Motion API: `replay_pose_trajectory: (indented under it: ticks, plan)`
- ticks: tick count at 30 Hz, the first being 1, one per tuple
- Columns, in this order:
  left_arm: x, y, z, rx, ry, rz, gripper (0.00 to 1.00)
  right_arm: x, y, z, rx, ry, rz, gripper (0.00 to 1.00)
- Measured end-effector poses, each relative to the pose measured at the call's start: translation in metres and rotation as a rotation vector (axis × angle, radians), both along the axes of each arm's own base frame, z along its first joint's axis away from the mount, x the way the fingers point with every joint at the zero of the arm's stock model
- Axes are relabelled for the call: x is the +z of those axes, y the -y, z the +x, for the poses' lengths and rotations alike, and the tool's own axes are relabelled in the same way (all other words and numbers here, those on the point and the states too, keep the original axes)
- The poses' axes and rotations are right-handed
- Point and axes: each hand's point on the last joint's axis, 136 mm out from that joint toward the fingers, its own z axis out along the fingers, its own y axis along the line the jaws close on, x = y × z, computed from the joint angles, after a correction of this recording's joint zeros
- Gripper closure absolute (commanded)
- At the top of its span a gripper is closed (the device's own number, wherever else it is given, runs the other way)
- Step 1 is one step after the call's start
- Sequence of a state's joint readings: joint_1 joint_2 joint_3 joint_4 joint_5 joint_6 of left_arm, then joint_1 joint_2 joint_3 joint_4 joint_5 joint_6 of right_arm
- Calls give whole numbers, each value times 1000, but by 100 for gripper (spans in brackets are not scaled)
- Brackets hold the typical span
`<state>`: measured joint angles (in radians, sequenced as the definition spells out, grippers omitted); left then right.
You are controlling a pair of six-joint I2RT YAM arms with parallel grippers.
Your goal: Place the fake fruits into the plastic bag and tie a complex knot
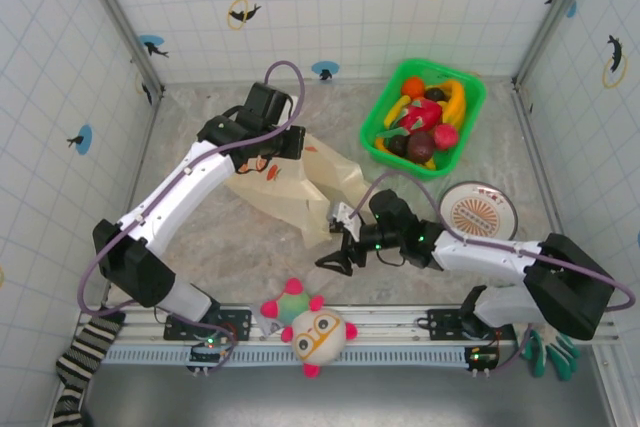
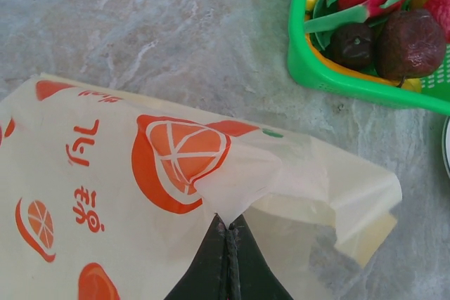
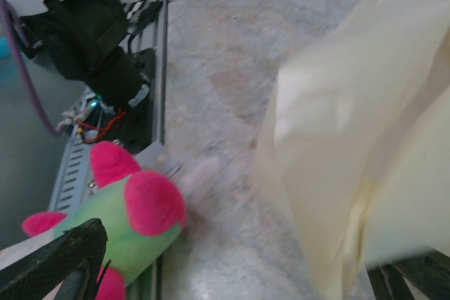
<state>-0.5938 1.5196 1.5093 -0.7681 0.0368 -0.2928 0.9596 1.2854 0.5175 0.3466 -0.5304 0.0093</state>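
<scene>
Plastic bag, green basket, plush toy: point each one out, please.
plastic bag (image 1: 288, 202), top view, on the cream middle of its body.
green basket (image 2: 298, 33), left wrist view, on its left wall.
plush toy (image 1: 318, 337), top view, on its face with the glasses.

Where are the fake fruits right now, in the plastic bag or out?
Out. The fake fruits sit piled in the green basket; the plastic bag looks empty, held up by the left gripper.

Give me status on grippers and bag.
Left gripper shut on plastic bag edge. Right gripper open at bag's near end. Fake fruits in green basket, none seen bagged.
</scene>
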Motion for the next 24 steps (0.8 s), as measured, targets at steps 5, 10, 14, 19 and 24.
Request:
replay_pose_trajectory:
  ticks: [5, 10, 14, 19, 24]
  plan:
    - [0, -2, 1, 12, 4, 6, 100, -10, 5, -6, -32, -40, -7, 3]
    - [-1, -3, 4, 20, 15, 12, 100, 7, 15, -5, -53, -4, 17, 3]
    - [-6, -2, 3, 13, 8, 11, 100, 26, 35, 16, -150, 27, 42, 4]
    - [-17, 1, -3, -11, -22, 7, 100, 60, 58, 47, -305, 99, 111, 25]
    - [-16, 2, -8, -25, -30, -9, 100, 84, 96, 118, -580, 65, 90, 21]
